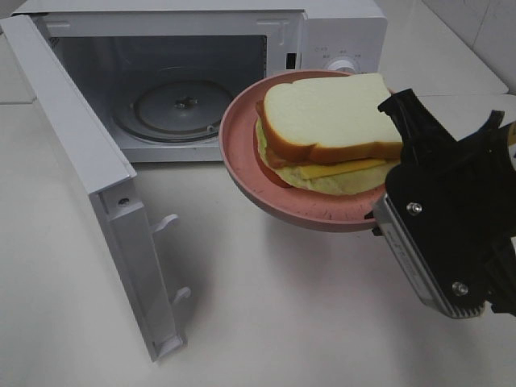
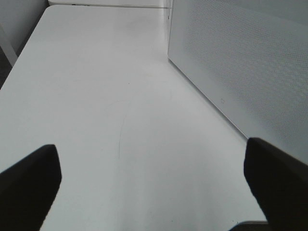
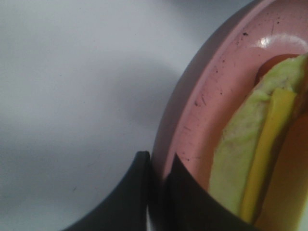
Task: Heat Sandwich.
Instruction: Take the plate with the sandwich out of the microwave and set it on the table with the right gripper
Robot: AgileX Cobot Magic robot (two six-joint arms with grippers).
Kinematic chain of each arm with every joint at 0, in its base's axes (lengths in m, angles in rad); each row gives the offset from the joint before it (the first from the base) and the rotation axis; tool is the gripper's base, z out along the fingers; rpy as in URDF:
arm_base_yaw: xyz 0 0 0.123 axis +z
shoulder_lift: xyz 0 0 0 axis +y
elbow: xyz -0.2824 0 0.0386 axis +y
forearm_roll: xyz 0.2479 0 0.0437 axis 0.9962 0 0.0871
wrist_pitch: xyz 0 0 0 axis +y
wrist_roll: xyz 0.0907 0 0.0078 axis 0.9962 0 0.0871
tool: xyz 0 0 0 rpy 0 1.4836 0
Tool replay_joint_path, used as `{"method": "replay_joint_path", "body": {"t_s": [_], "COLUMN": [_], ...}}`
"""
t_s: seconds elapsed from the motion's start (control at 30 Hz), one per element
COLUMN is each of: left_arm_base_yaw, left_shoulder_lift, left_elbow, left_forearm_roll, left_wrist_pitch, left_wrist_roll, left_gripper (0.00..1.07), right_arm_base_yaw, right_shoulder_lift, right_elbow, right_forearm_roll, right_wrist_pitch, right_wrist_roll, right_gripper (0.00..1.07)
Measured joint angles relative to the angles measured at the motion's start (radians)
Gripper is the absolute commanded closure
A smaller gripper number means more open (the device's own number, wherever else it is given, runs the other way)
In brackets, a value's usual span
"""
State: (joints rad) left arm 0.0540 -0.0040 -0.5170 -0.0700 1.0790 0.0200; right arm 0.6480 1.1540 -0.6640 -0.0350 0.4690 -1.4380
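Note:
The sandwich (image 1: pixel 326 129), white bread with tan crust, yellow cheese and pale filling, lies on a round pink plate (image 1: pixel 250 181) held in the air in front of the open microwave (image 1: pixel 185 81). My right gripper (image 3: pixel 156 166) is shut on the plate's rim; its black body fills the lower right of the exterior high view. The right wrist view shows the plate's rim (image 3: pixel 202 96) and the sandwich's edge (image 3: pixel 250 159) up close. My left gripper (image 2: pixel 154 178) is open above the bare white table, beside the microwave's side wall (image 2: pixel 240 72). It does not show in the exterior high view.
The microwave's door (image 1: pixel 89 185) stands swung wide open to the left, reaching toward the table's front. Inside lies the glass turntable (image 1: pixel 173 101). The control panel with a dial (image 1: pixel 343 60) is at the right of the opening. White table (image 1: pixel 266 306) stretches under the plate.

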Motion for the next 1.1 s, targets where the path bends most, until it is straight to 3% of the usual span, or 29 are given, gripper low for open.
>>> {"method": "replay_joint_path", "body": {"t_s": [0.43, 0.7, 1.1], "left_arm_base_yaw": [0.0, 0.0, 0.0], "left_shoulder_lift": [0.0, 0.0, 0.0], "left_elbow": [0.0, 0.0, 0.0], "left_forearm_roll": [0.0, 0.0, 0.0], "left_wrist_pitch": [0.0, 0.0, 0.0], "left_wrist_roll": [0.0, 0.0, 0.0], "left_gripper": [0.09, 0.09, 0.09], "right_arm_base_yaw": [0.0, 0.0, 0.0], "right_shoulder_lift": [-0.065, -0.067, -0.067], "right_elbow": [0.021, 0.023, 0.023], "right_forearm_roll": [-0.083, -0.252, -0.396], "right_wrist_pitch": [0.104, 0.115, 0.183], "right_wrist_roll": [0.166, 0.523, 0.908], "right_gripper": [1.07, 1.07, 1.07]}}
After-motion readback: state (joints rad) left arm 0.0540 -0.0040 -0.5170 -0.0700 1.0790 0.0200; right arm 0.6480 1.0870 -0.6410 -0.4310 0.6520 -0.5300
